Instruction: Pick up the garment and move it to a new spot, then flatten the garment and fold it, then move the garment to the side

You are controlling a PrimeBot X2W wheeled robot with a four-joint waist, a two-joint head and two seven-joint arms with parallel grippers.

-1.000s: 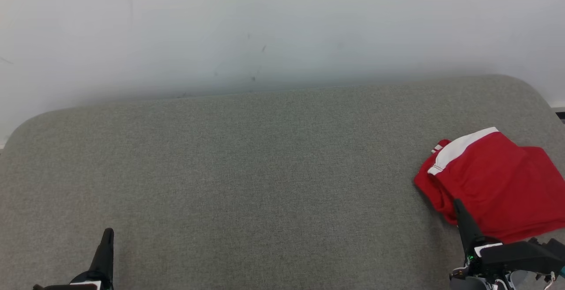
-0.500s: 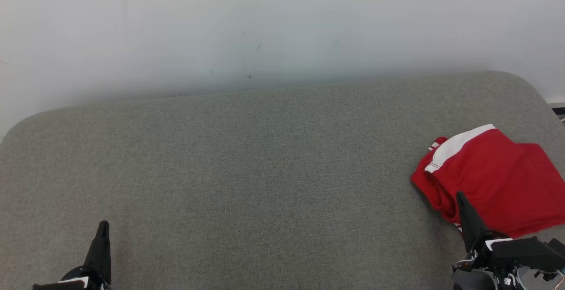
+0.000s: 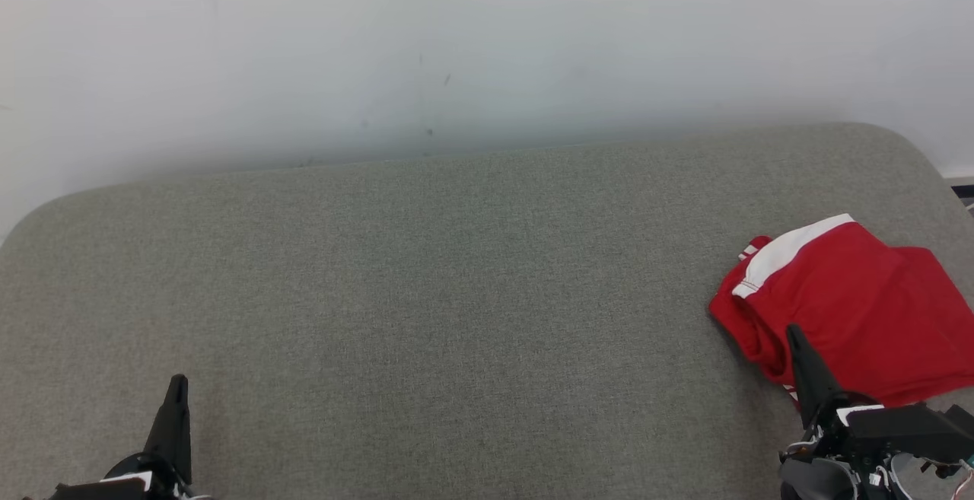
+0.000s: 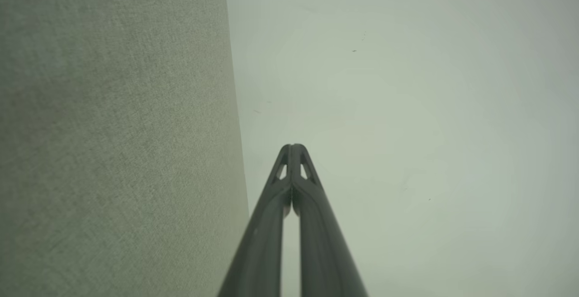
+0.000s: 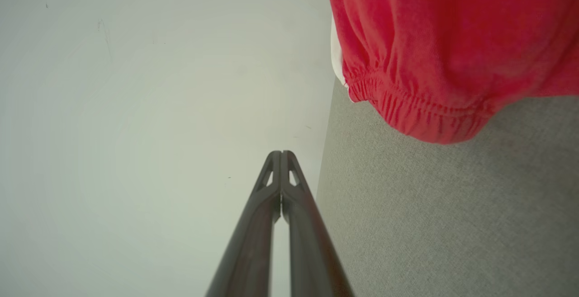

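The garment [image 3: 852, 310] is red with a white band and lies folded at the right edge of the grey padded surface [image 3: 456, 294]. The right wrist view brings its gathered red hem [image 5: 425, 111] up close. My right gripper [image 3: 793, 335] is shut and empty, its tip in front of the garment's near left edge in the head view. In the right wrist view that gripper [image 5: 281, 153] has its fingers pressed together. My left gripper [image 3: 178, 383] is shut and empty at the lower left, far from the garment; its fingers [image 4: 293, 147] meet at the tip.
A pale wall [image 3: 456, 43] rises behind the grey surface's far edge. A dark object [image 3: 963, 191] sits at the far right beyond the surface's rounded corner.
The head camera shifted slightly, so the whole scene sits a little higher and to the left. Both grippers rose slightly higher in the view and stayed shut. The garment has not moved on the surface.
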